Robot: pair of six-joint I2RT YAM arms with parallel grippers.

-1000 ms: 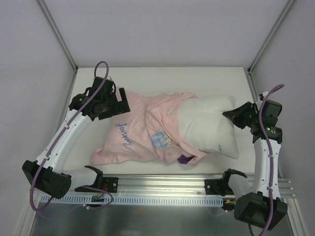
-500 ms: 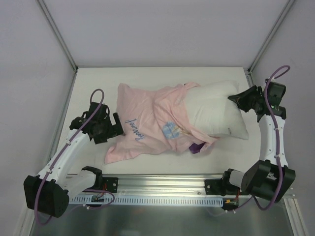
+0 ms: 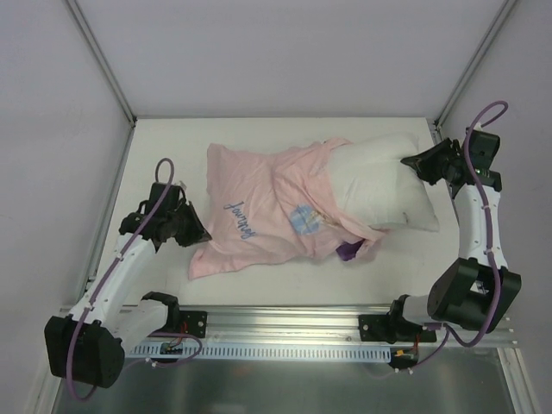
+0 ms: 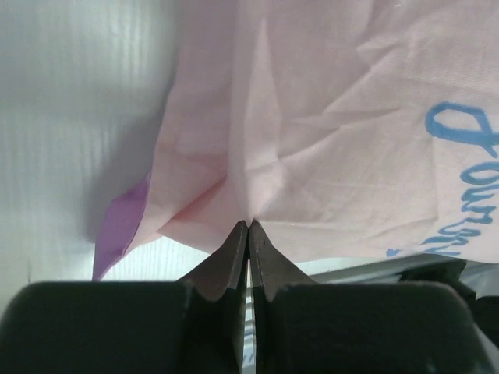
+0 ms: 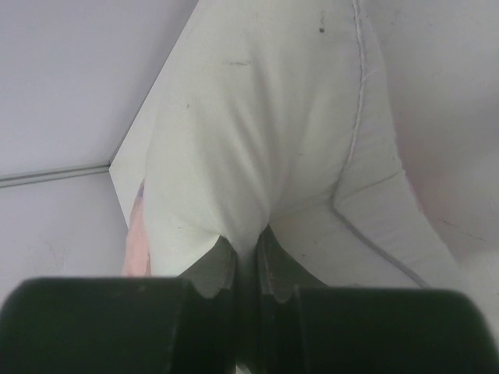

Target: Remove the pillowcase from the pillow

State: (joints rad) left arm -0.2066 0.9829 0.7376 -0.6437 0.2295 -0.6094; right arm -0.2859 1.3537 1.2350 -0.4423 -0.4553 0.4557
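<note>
A: Right, nearest us — the left tool (image 3: 203, 235) is clamped on the near-left corner of the pillowcase (image 3: 259, 207), pink cloth puckering at its tips.
B: And the cover itself?
A: Pale side out, blue script showing, spread on the white surface (image 3: 285, 138). Its right part is wrapped over the left end of the pillow (image 3: 384, 194), and a purple fold of it peeks out at the near edge.
B: Further back?
A: The bare white half lies toward the far right — the right tool (image 3: 407, 160) pinches that far-right corner, closed on the white fabric.
</note>
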